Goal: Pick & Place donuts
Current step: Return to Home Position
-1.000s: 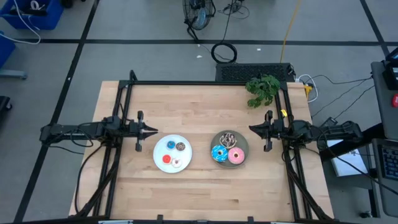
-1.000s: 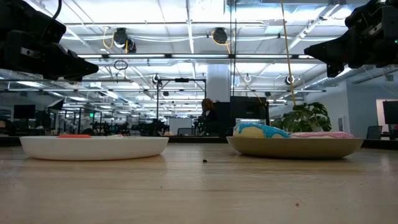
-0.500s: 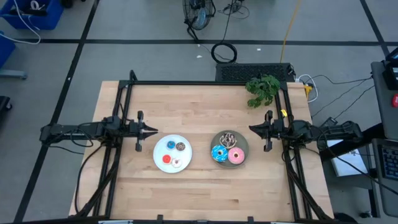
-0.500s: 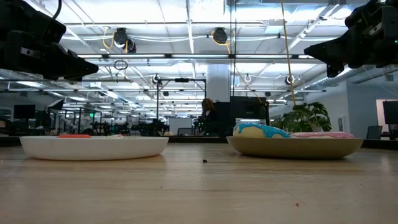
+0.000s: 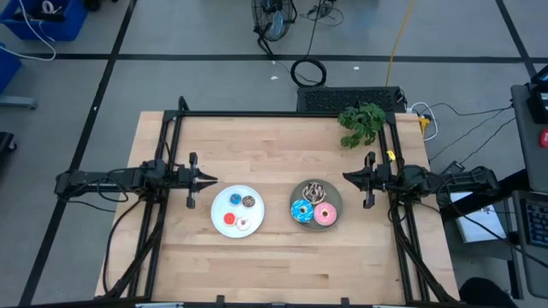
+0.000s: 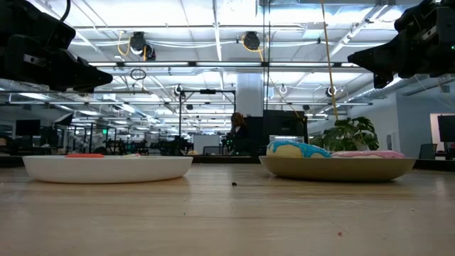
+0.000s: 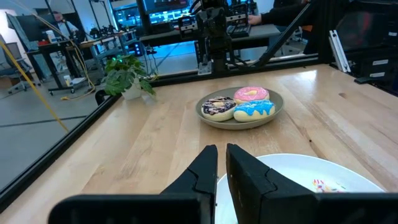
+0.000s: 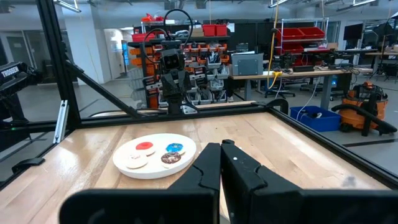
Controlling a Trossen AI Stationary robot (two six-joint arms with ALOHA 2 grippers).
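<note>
Wooden table (image 5: 274, 145) carries the four small donuts (image 5: 229, 219) on the white plate (image 5: 218, 210) and the three large donuts (image 5: 324, 214) on the grey plate (image 5: 336, 195). Left gripper (image 5: 212, 179) and right gripper (image 5: 346, 178) hang empty, the left slightly open, the right shut — each arm should draw back high and slowly, clear of the plates.

My pale wooden worktop (image 5: 282, 257), edged by a black metal frame (image 5: 282, 114), stands on a grey floor (image 5: 197, 77) crossed by dark lines. A small green potted plant (image 5: 361, 122) sits near one corner, and a coiled black cable (image 5: 309, 73) lies on the floor beyond. Around me is a large open workshop with long strip lights (image 6: 192, 30) and pipes overhead, where a person (image 6: 237, 128) sits far off. There are also desks (image 8: 298, 74), red storage bins (image 8: 298, 31), a blue tub (image 8: 317, 113) and an orange shop vacuum (image 8: 364, 102).
</note>
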